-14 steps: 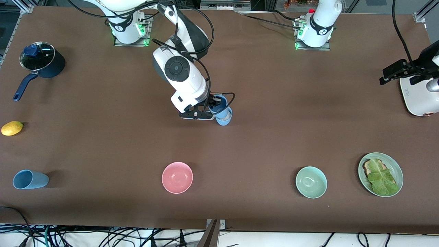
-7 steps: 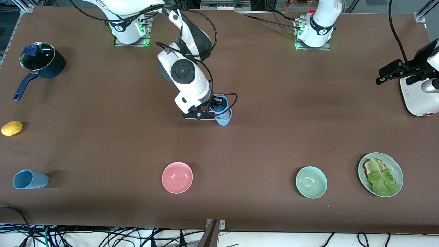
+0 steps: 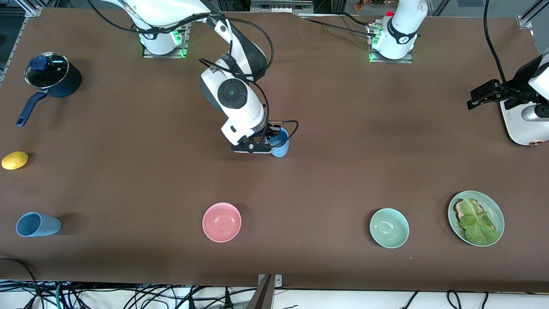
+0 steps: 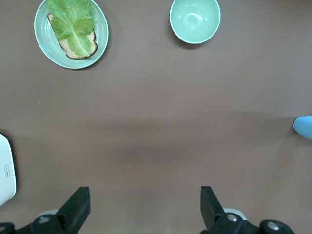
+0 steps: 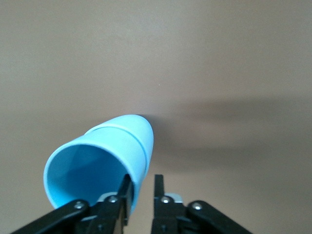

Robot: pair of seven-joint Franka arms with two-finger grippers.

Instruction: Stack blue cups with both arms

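Note:
Two blue cups (image 3: 281, 148) stand nested on the middle of the table, the upper one sunk into the lower one. In the right wrist view the stack (image 5: 105, 156) shows a rim line where the lower cup ends. My right gripper (image 3: 273, 139) is at the upper cup's rim, one finger inside and one outside (image 5: 158, 187), with a gap between the outer finger and the wall. A third, slate-blue cup (image 3: 36, 224) lies on its side near the front camera at the right arm's end. My left gripper (image 3: 489, 92) hangs open and empty (image 4: 145, 209) over the left arm's end.
A navy saucepan (image 3: 53, 79) and a lemon (image 3: 15, 160) sit at the right arm's end. A pink bowl (image 3: 221, 222), a green bowl (image 3: 389, 228) and a plate with lettuce toast (image 3: 476, 218) lie nearer the front camera. A white appliance (image 3: 523, 124) stands under the left arm.
My right gripper came down and the darker cup sank fully into the lighter cup. My left gripper drifted slightly toward the table's middle.

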